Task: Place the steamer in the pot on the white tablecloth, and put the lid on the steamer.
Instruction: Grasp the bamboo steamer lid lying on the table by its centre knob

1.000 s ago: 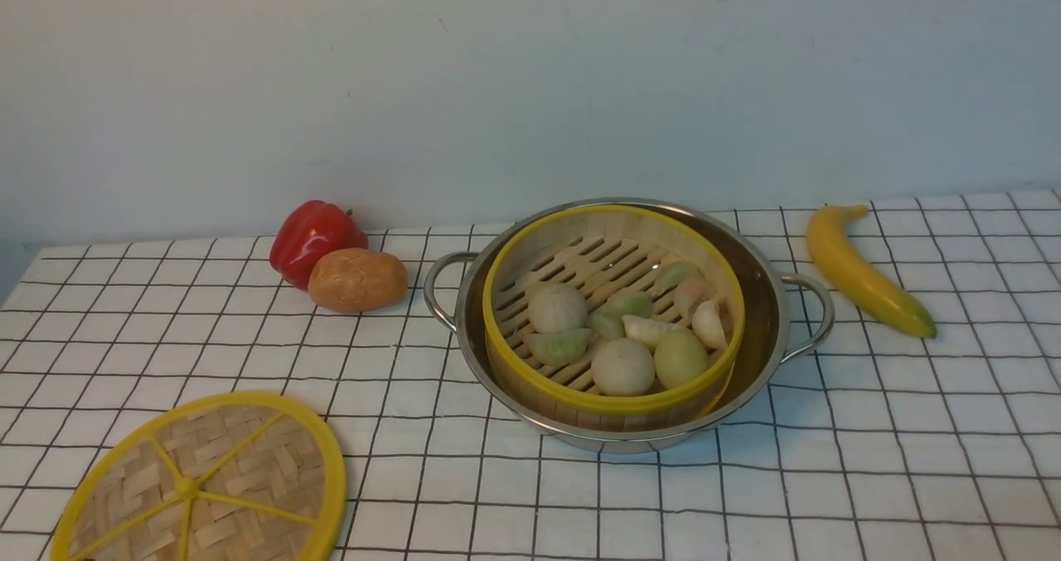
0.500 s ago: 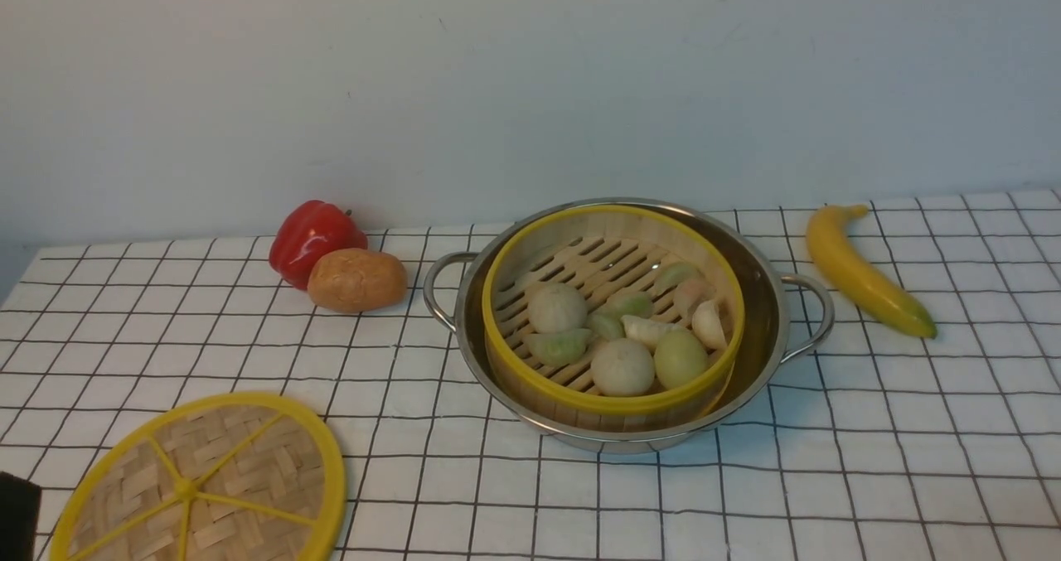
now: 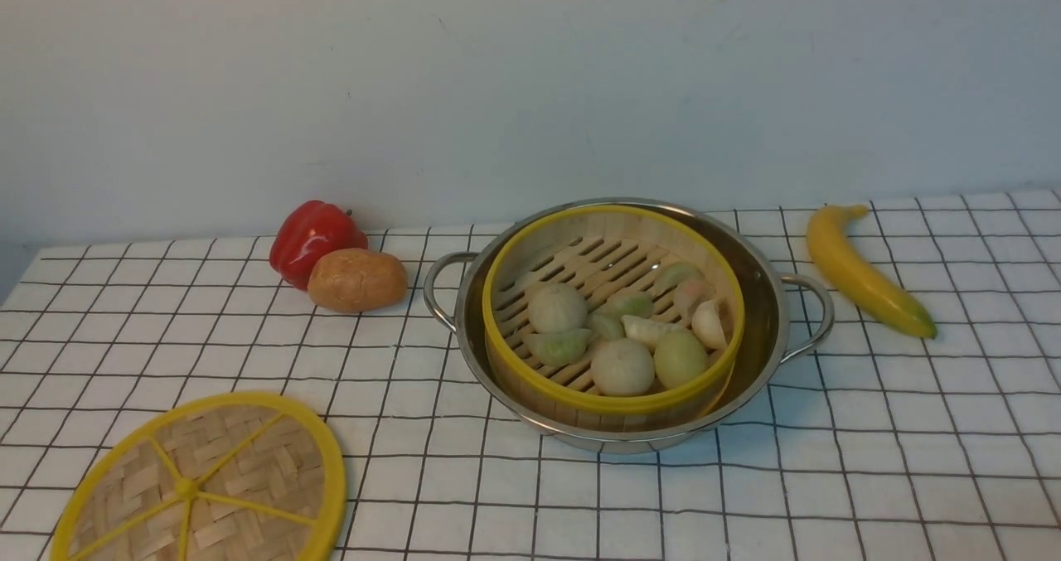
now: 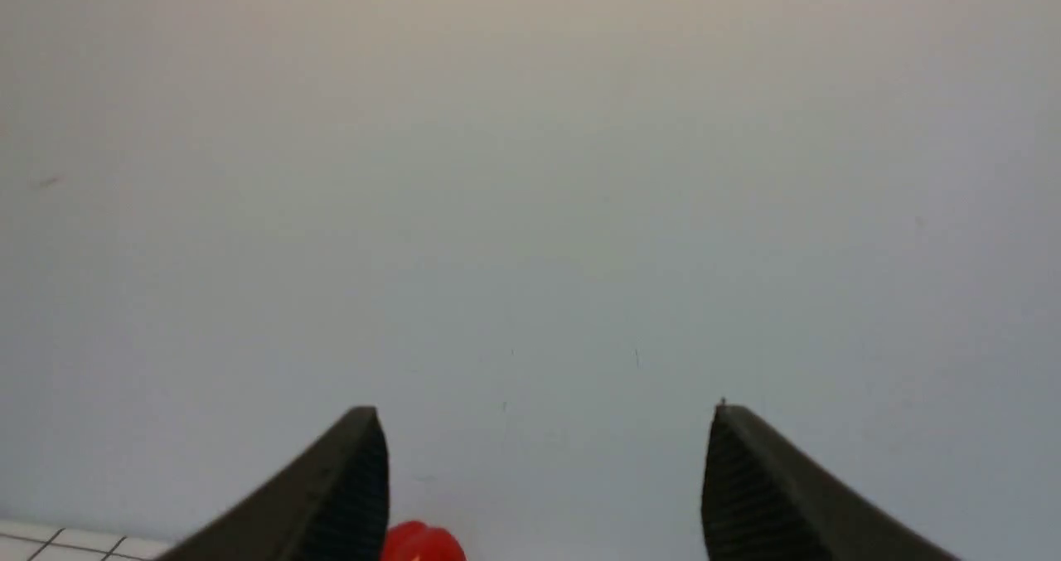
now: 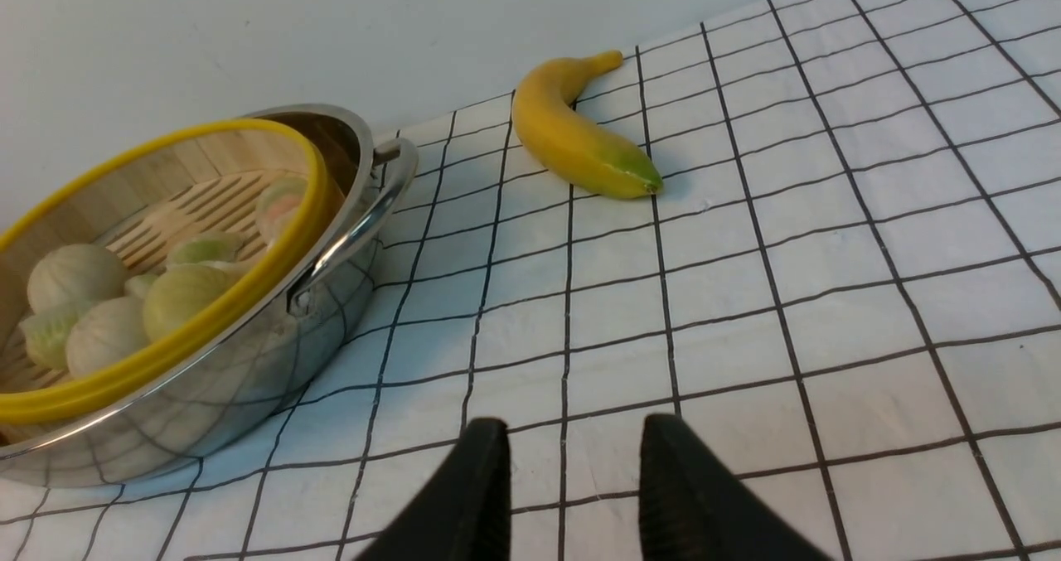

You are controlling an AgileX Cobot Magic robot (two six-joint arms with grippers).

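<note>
well, we judge the lid, flat on the white tablecloth well apart from the steamer in the pot, light and stiff, best pinched at its rim, our left gripper and right gripper both parted and empty

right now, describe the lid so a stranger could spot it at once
Start at the steel pot on the white tablecloth, then look to the near left corner. The lid lies flat there: a woven disc with yellow rim and spokes, unlike the walled steamer.
</note>
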